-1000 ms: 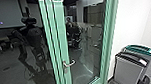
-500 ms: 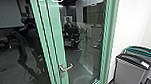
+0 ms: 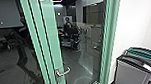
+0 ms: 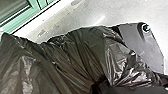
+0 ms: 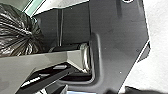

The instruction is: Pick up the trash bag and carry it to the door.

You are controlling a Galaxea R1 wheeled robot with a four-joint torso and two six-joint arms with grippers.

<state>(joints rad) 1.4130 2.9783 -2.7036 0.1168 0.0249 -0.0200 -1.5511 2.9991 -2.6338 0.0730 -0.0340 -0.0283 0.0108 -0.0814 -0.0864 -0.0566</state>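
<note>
End effector state, left and right: cannot tell. Black trash bag (image 4: 80,53) creased, bunched; green-framed door (image 3: 50,43) ahead, handle (image 3: 63,72) visible.

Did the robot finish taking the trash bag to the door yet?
Almost, I think. Done: the black trash bag looks picked up, bunched beside the robot's base. Now: carrying it, with the green door and its metal handle right ahead. Left: maybe just getting a bit closer.

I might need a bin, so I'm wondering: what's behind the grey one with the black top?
Behind the grey bin stands a teal-topped bin, with a white wall beyond. Most of the teal-topped bin's body is covered by the nearer one.
</note>
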